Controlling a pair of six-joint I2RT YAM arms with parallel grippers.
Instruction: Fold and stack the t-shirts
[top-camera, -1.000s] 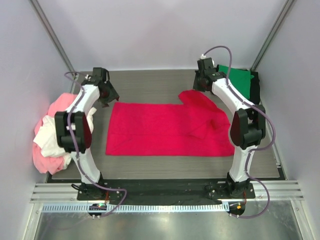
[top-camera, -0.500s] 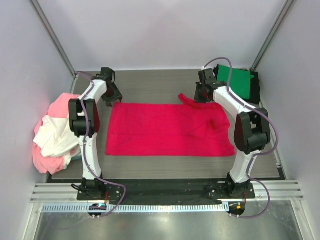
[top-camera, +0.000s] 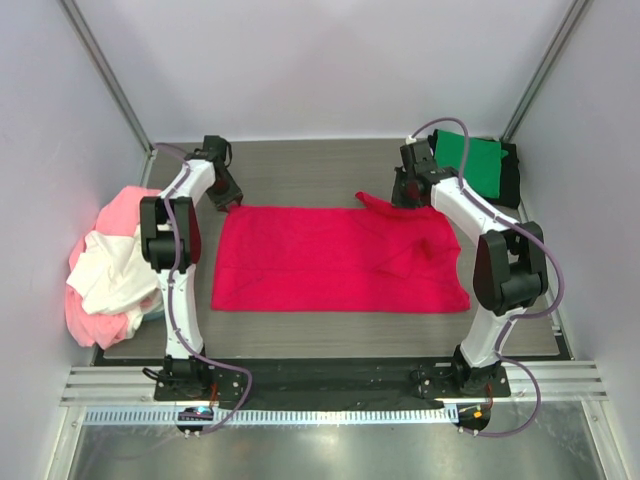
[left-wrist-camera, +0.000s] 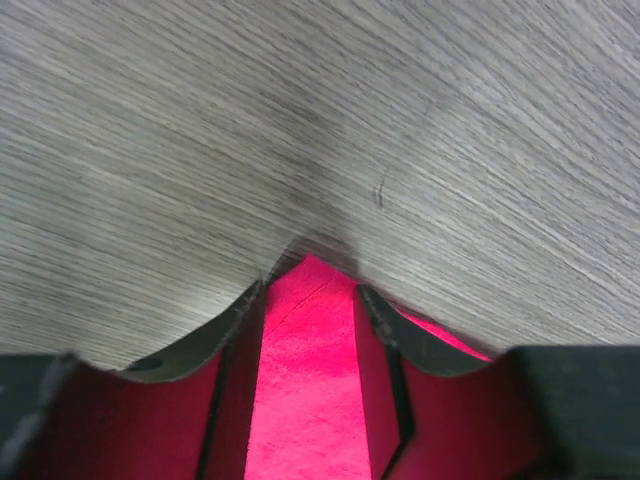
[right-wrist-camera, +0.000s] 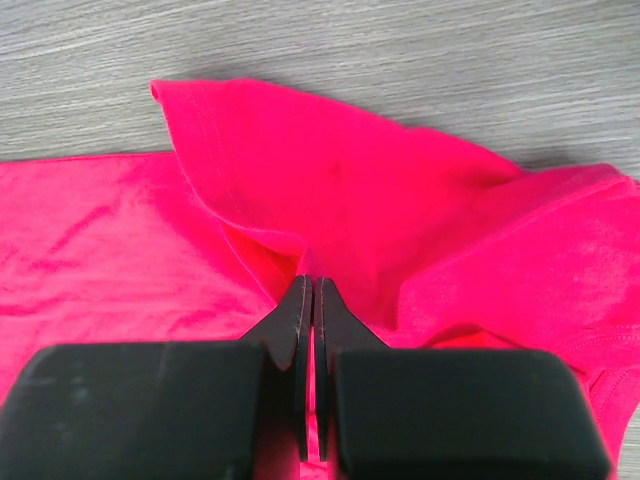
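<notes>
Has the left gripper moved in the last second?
Yes. Against the fixed table, the left gripper has shifted right, toward the crimson t-shirt's far-left corner, and now sits at it.

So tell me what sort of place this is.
Likely a robot test cell, not a home: the left arm and right arm bolted to a metal rail, plain white walls boxing in a grey table, a crimson t-shirt laid out.
</notes>
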